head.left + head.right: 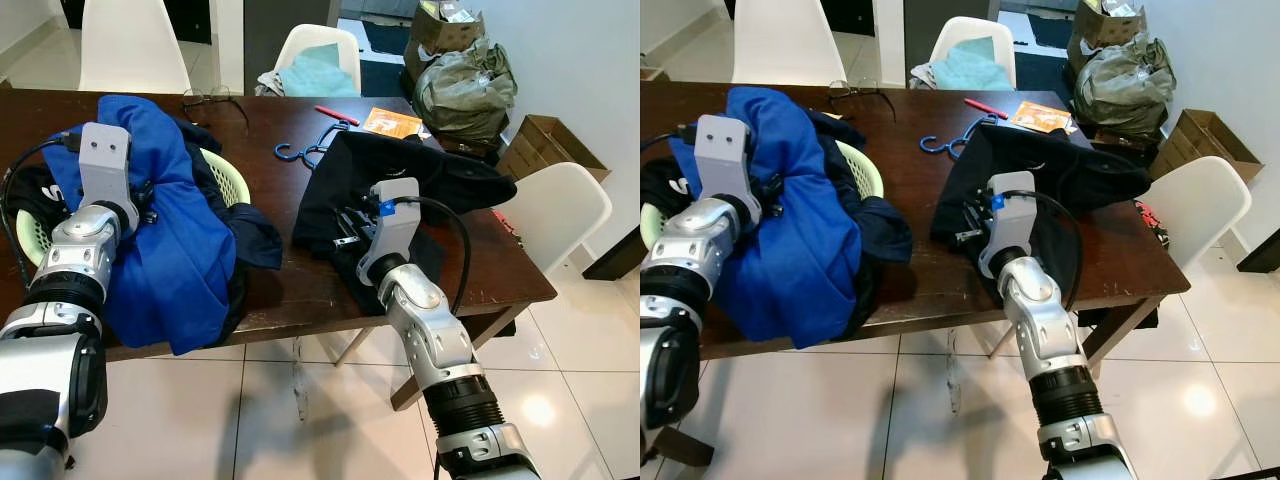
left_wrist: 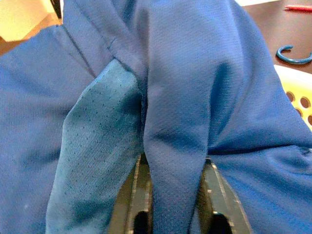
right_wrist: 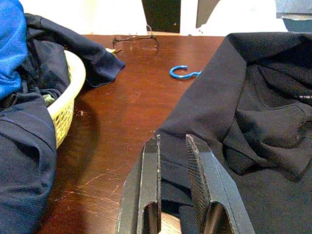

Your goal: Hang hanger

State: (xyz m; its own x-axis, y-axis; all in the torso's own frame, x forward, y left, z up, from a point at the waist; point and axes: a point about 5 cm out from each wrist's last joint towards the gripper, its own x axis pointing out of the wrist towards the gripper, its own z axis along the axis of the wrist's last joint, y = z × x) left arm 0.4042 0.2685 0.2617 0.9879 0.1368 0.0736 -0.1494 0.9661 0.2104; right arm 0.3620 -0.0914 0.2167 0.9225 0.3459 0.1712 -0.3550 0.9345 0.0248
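Note:
A blue hanger (image 1: 292,152) lies on the dark wooden table (image 1: 290,270). Its hook (image 3: 184,72) sticks out from under a black garment (image 1: 420,175) that covers part of it. My right gripper (image 3: 173,146) rests at the near edge of that garment, its fingers slightly open with black cloth loose between them. To the left, a blue shirt (image 1: 170,230) is draped over a pale laundry basket (image 1: 232,178). My left gripper (image 2: 175,195) is buried in the shirt, shut on a fold of its blue cloth.
Glasses (image 1: 210,97), a red pen (image 1: 337,115) and an orange booklet (image 1: 392,122) lie at the table's far side. White chairs (image 1: 130,45) stand behind, and another chair (image 1: 560,205) on the right. Bags (image 1: 465,85) and a cardboard box (image 1: 545,145) sit at far right.

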